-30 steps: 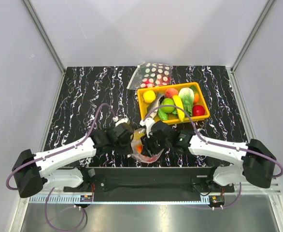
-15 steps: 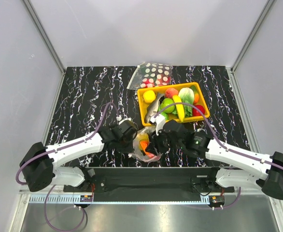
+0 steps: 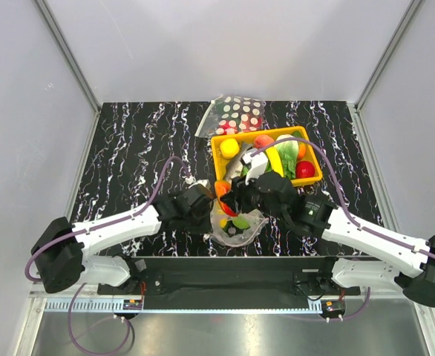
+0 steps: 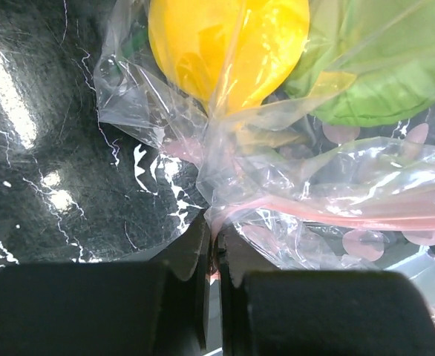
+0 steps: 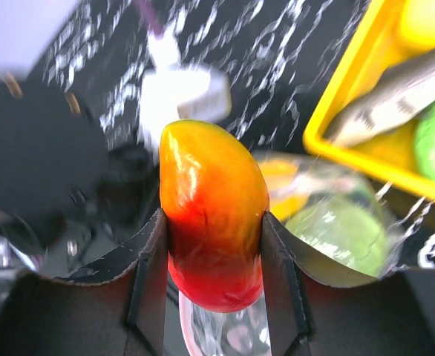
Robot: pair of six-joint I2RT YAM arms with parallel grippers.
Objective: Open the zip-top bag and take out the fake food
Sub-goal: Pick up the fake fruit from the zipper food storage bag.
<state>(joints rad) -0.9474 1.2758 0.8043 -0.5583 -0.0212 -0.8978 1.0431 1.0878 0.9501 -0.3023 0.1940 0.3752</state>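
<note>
The zip-top bag (image 3: 237, 228) lies crumpled near the table's front edge, between the two arms. My left gripper (image 4: 216, 241) is shut on the bag's pink zip strip (image 4: 329, 211). Through the plastic show a yellow piece of fake food (image 4: 225, 44) and a green one (image 4: 381, 74). My right gripper (image 5: 212, 222) is shut on an orange-and-red toy fruit (image 5: 211, 200), held upright above the bag's mouth (image 5: 329, 222). From above, that fruit (image 3: 223, 190) hangs between the bag and the yellow tray (image 3: 236, 135).
The yellow tray (image 5: 351, 111) behind the bag holds several toy fruits and vegetables (image 3: 266, 159). A bag with large polka dots (image 3: 236, 113) lies at the table's back edge. Grey walls enclose the black marbled table (image 3: 128, 148) on three sides.
My right gripper has risen out of the bag with the orange-and-red fruit and moved back toward the tray. The left gripper has kept its hold on the bag's edge.
</note>
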